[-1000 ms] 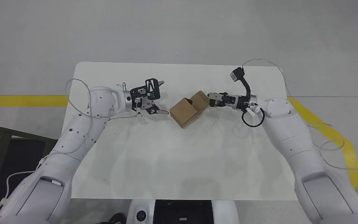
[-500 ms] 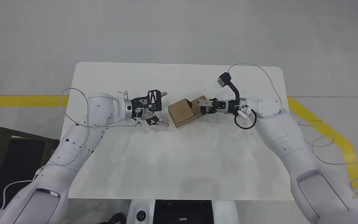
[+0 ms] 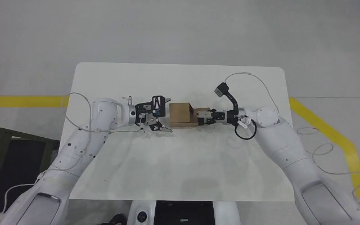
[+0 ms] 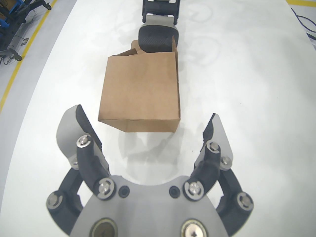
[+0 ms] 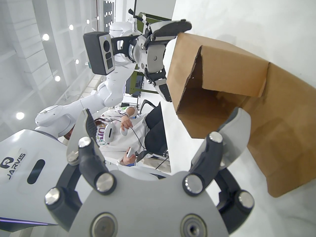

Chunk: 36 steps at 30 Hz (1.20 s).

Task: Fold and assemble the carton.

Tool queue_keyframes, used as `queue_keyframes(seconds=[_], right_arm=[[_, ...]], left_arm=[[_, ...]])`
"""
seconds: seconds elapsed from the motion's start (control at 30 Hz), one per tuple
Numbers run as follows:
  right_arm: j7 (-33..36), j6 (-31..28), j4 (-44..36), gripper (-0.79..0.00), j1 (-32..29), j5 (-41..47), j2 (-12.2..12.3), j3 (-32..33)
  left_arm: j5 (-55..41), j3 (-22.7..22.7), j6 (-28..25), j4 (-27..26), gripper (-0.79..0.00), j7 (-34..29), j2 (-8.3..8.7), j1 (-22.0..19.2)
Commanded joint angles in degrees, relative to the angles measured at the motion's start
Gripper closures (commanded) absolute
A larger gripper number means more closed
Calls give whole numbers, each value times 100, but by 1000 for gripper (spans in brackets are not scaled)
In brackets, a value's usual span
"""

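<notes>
Carton [image 3: 180, 114] swung from skewed to square, now between grippers. Left gripper [image 3: 162, 116], fingers spread, closed in beside closed end. Right gripper [image 3: 199, 118], spread, at open end. Flap folding likely next.

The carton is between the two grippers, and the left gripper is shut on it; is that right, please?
Not quite: the left gripper is open and clear of the carton, as the left wrist view shows. The carton is indeed between the two grippers.
</notes>
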Motion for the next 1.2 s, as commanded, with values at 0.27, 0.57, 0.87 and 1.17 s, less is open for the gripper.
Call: queue_keyframes(seconds=[0.27, 0.57, 0.87, 1.17], right_arm=[[-11, -11, -174, -785, -22, 30, 70, 59], [-49, -49, -176, -785, -42, 73, 87, 51], [-73, -73, -186, -785, -76, 78, 101, 44], [-83, -83, -262, -785, -135, 80, 126, 75]], left_arm=[[-397, 521, -101, 645, -785, -227, -180, -589], [-885, 1015, -101, 864, -785, -340, -159, -898], [-1241, 1378, -101, 948, -314, -419, -103, -1112], [-1365, 1556, -101, 1006, -345, -420, -24, -1240]])
